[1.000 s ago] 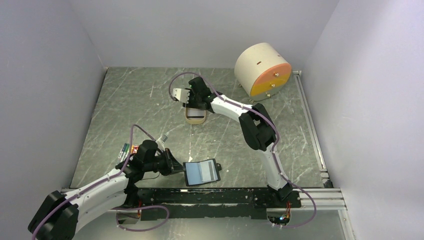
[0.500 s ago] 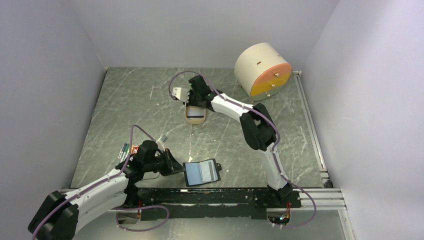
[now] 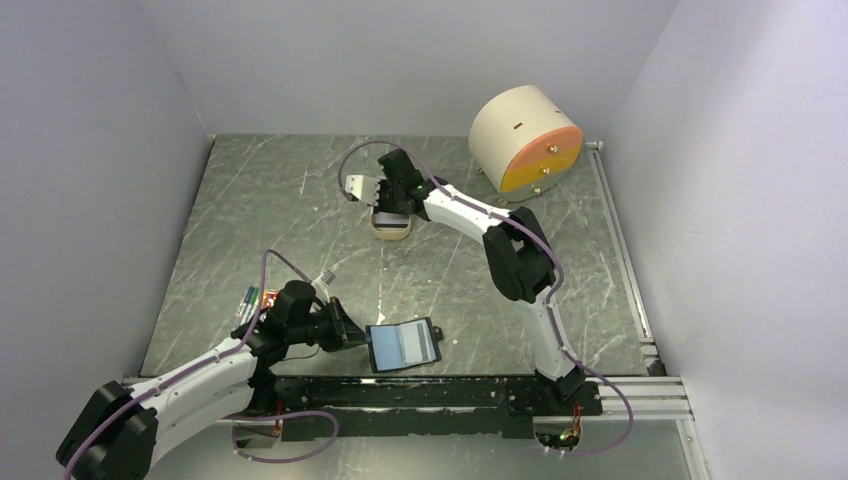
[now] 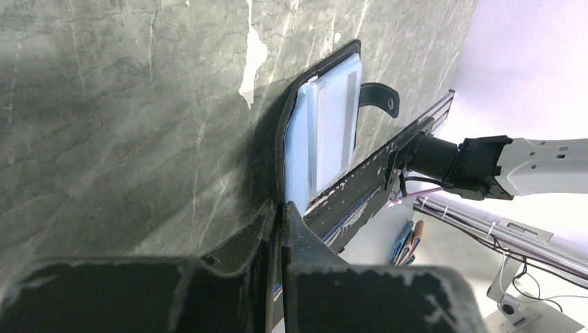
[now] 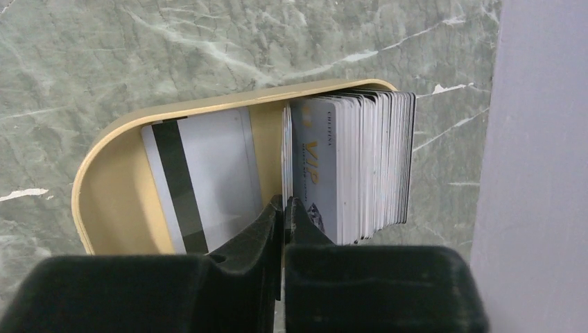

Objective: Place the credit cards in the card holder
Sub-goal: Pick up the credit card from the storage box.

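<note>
Top view: the right gripper (image 3: 383, 203) is recorded over the tan tray (image 3: 392, 238) at the far middle of the table. The card holder (image 3: 403, 344) lies open at 6 o'clock from that tray, near the arm bases, with the left gripper (image 3: 352, 334) clamped on its 9 o'clock edge. The right arm is the nearer to the tray. Left wrist view: the fingers are seen shut on the holder's near rim, its pale pockets running away toward 1 o'clock. Right wrist view: the credit cards (image 5: 353, 166) are stood on edge in the tray at 1 o'clock from the fingertips, edges running 12 to 6, with a loose card (image 5: 197, 177) lying flat at 10 o'clock. The fingers are pressed together in line with the stack's outermost card; whether it is nipped cannot be told.
</note>
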